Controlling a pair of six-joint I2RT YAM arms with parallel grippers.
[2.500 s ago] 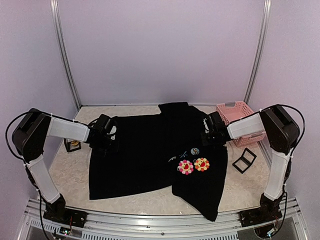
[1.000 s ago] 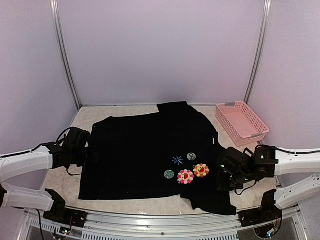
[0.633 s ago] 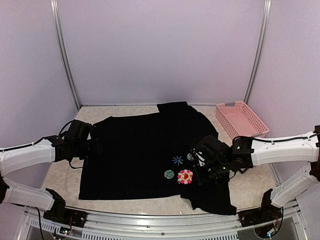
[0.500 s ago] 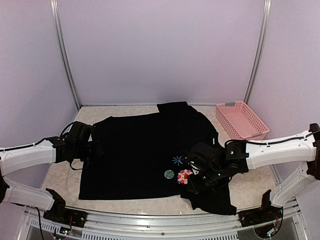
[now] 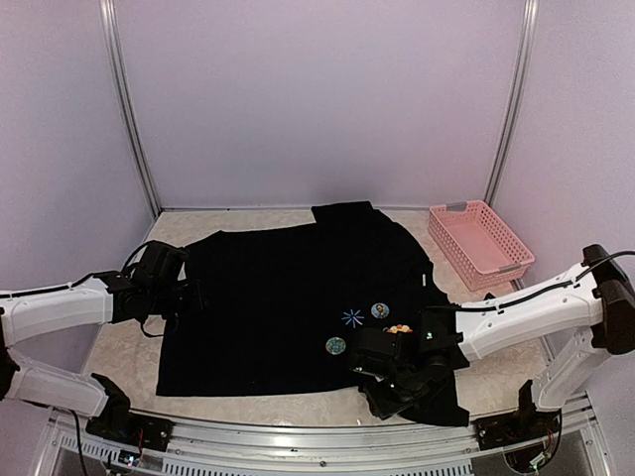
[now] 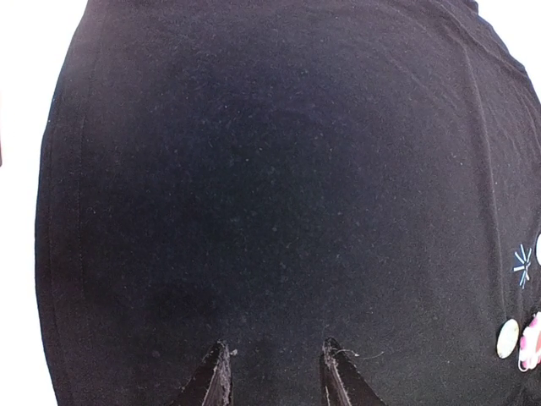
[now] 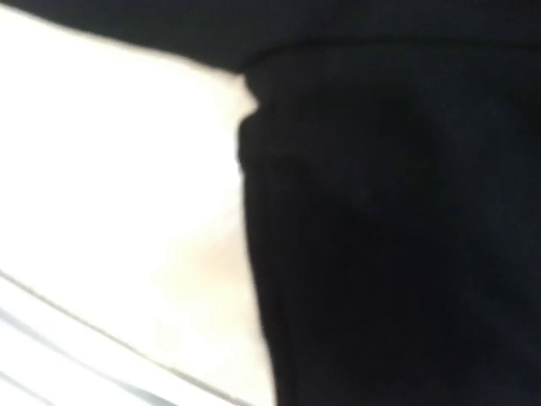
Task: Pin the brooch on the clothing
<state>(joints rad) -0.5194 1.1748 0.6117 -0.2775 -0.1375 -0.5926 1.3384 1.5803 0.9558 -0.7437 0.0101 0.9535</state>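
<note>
The clothing (image 5: 278, 288), a black short-sleeved shirt, lies spread flat on the table. On its front are a light-blue star (image 5: 351, 317) and two small round brooches (image 5: 336, 345) (image 5: 380, 310). Only a sliver of the orange flower badge (image 5: 400, 327) shows; the pink one is hidden under my right arm. My right gripper (image 5: 382, 382) hangs low over the shirt's front right hem, dark against the cloth, and its wrist view is a blur of the shirt (image 7: 389, 220) and pale table. My left gripper (image 6: 275, 348) stands open over the shirt's left side, fingers (image 6: 215, 376) apart.
A pink basket (image 5: 479, 243) stands at the back right. Metal frame posts (image 5: 129, 109) rise at the back corners and a rail (image 5: 298, 436) runs along the near edge. The left wrist view catches the star (image 6: 522, 264), a round brooch (image 6: 507, 337) and the pink flower (image 6: 532, 342) at its right edge.
My right arm swept left and forward across the flower badges to the shirt's front hem, covering the pink one. The left gripper rose and shifted sideways.
</note>
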